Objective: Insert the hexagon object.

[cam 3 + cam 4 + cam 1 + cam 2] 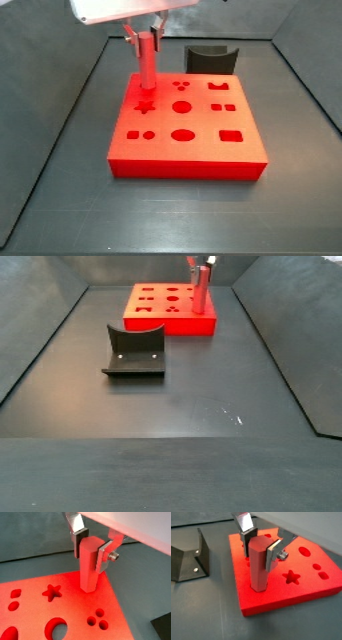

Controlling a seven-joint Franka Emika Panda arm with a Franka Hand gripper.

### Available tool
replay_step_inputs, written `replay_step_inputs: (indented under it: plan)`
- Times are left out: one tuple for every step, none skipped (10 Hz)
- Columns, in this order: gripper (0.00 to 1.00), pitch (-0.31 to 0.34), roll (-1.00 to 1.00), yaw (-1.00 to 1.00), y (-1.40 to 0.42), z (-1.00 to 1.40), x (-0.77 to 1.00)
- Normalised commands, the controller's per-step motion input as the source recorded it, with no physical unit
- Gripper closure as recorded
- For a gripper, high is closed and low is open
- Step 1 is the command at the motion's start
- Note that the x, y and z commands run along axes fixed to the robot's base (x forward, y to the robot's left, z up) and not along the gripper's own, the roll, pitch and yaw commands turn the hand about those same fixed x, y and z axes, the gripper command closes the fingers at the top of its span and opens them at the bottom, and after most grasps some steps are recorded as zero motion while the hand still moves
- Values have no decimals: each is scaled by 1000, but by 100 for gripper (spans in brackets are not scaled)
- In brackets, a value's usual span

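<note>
My gripper (91, 549) is shut on the hexagon object (89, 567), a long red six-sided peg held upright by its upper end. The silver fingers (273, 553) clamp two opposite flats. The peg also shows in a wrist view (258, 567) and in both side views (142, 65) (202, 292). Its lower end is at the top face of the red block (201, 150), near one edge and close to the star-shaped hole (51, 591). I cannot tell whether it touches the block. The gripper is above the block in both side views (142, 38) (202, 266).
The red block (304, 587) has several shaped holes: a star, rounds, an oval and a square (230, 134). The dark fixture (134, 351) stands on the dark floor beside the block; it also shows in a wrist view (188, 554). Sloping grey walls (54, 120) ring the floor.
</note>
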Motion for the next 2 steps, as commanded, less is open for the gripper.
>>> replay_step_inputs:
  plan:
    - [100,16,93,-51,0,-286,0]
    - [100,0,0,0,0,0,0]
